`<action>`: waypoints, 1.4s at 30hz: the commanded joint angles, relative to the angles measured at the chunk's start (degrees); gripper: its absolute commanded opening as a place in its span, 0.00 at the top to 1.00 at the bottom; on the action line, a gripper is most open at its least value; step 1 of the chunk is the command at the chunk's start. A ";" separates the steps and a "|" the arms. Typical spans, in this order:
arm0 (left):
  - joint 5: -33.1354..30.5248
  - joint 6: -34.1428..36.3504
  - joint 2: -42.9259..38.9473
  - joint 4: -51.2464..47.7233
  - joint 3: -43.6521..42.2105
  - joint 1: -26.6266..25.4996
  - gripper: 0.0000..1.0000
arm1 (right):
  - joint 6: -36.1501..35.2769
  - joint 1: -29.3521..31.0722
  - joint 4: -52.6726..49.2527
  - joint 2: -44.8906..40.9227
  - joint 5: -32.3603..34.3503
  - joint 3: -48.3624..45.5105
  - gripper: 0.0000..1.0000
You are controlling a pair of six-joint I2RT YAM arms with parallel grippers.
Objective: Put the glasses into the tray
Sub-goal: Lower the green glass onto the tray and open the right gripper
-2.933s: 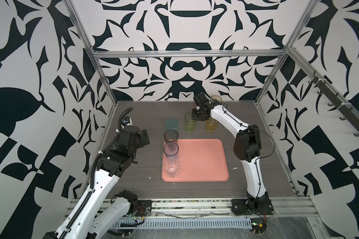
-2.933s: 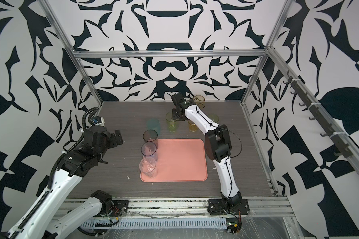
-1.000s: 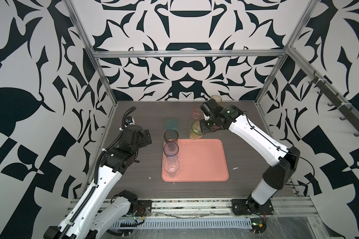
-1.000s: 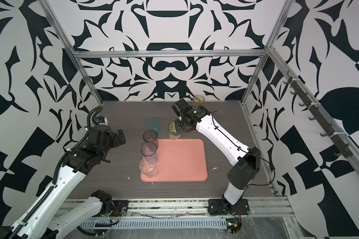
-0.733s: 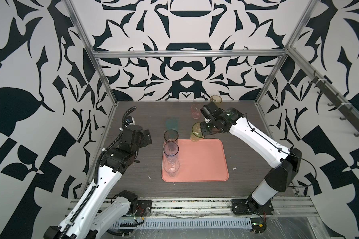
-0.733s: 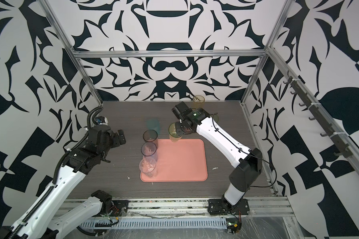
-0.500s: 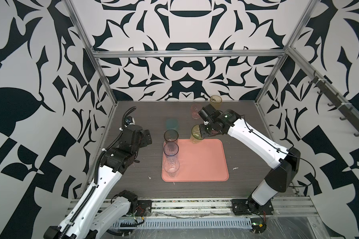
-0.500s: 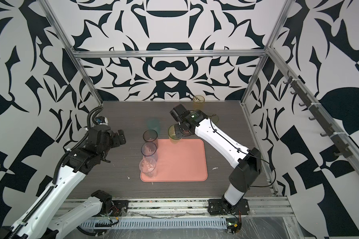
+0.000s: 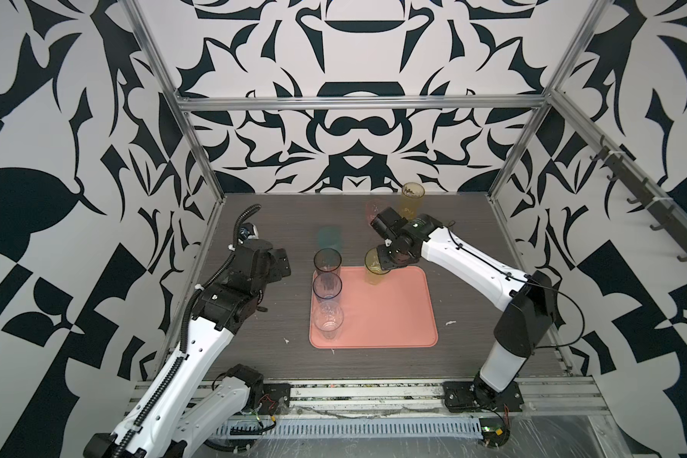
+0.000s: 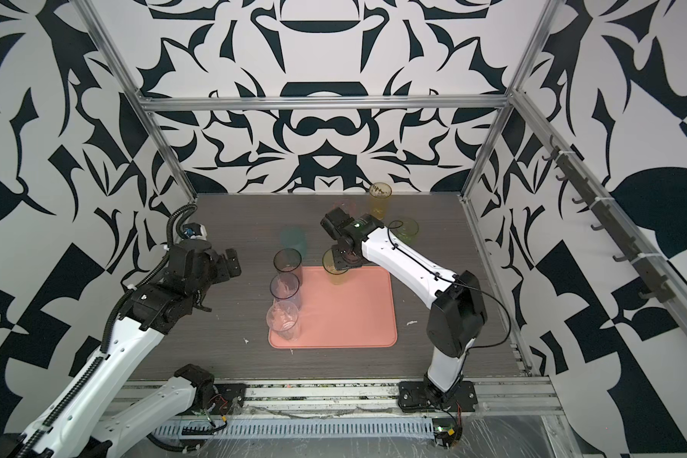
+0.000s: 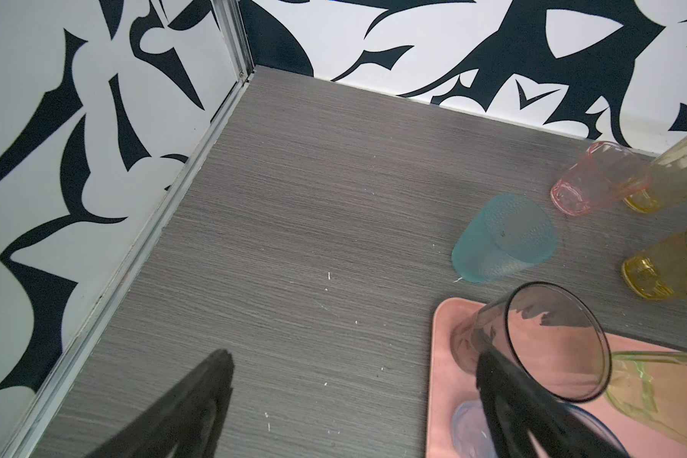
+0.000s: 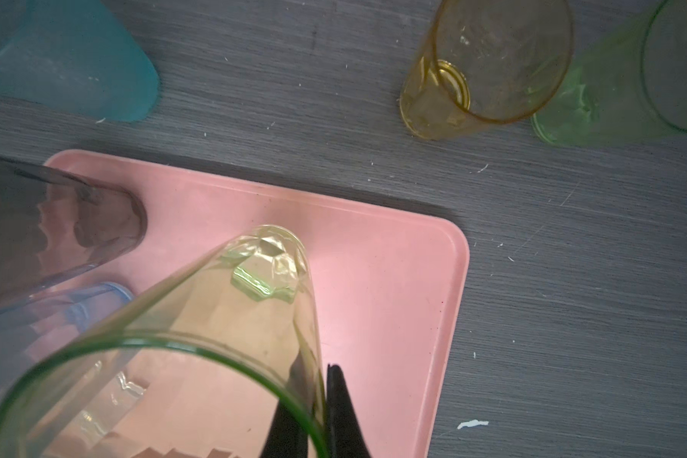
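1. Over the flat pink tray (image 9: 393, 313), the right gripper (image 12: 321, 400) pinches a see-through green glass (image 12: 223, 317) by its round rim.
2. Left gripper (image 11: 354, 359) is spread wide beside the tray.
3. Three more glasses (image 9: 327, 259) stand on it.

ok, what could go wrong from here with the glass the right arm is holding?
1. The right gripper pinches the yellow-green glass by one wall at its lip only. It could swing or slip on lowering.
2. Its base hangs close to the far rim of the tray. Landing on that raised rim might tip it.
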 commanded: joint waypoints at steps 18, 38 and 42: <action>0.29 -0.69 -0.74 -0.96 -0.12 0.17 0.01 | 3.13 0.00 2.98 2.10 0.04 -0.35 1.00; 0.15 -0.63 -1.17 -1.26 -0.04 0.13 0.01 | 3.54 -0.24 2.90 4.59 -2.06 0.71 0.75; 0.17 -0.64 -1.36 -1.30 -0.04 0.13 0.01 | 3.59 -0.24 2.46 4.59 -1.82 1.61 0.65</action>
